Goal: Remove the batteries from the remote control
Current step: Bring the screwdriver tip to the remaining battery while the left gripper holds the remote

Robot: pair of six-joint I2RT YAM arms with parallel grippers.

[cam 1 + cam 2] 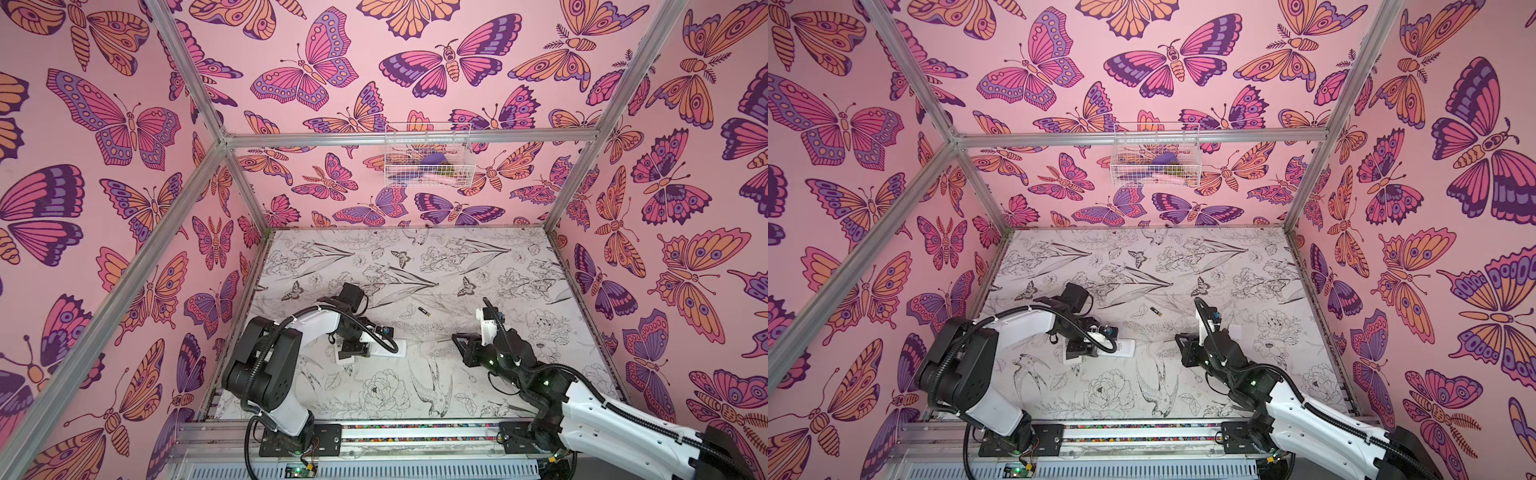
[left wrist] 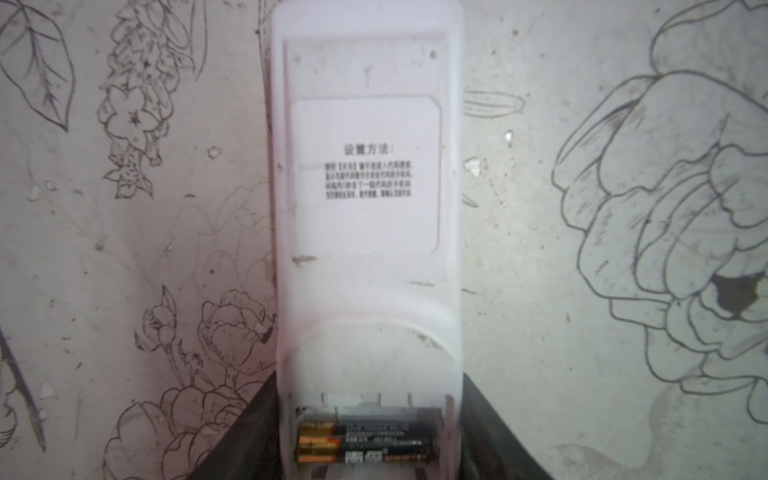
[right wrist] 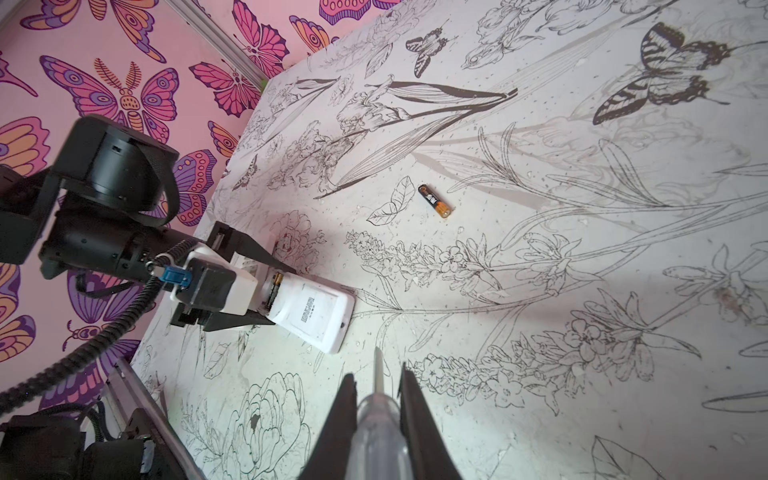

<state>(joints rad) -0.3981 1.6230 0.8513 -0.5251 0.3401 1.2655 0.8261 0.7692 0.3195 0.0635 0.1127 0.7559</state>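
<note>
Two black-and-gold cylindrical batteries [image 2: 365, 440] lie exposed, crosswise in the end of the white plastic remote [image 3: 311, 311] left of the centre of the surface [image 3: 582, 291], right between the fingers of the left hand [image 3: 280, 296], though I cannot tell whether these clamp it, while the right hand [image 3: 378, 372], pinching the clear-handled screwdriver [image 3: 376, 436], aims it at the remote from nearby.

There is one remote [image 2: 365, 208], and it sits in the left claw [image 3: 282, 297]. What look like two batteries [image 2: 365, 442] lie side by side in it, though blur leaves that count unsure. One more battery [image 3: 434, 201] lies loose on the table [image 3: 582, 291], well apart from both claws. There is one screwdriver [image 3: 376, 419], held in the right claw [image 3: 377, 374]. That makes two claws, and there is one wire basket [image 1: 428, 156].
</note>
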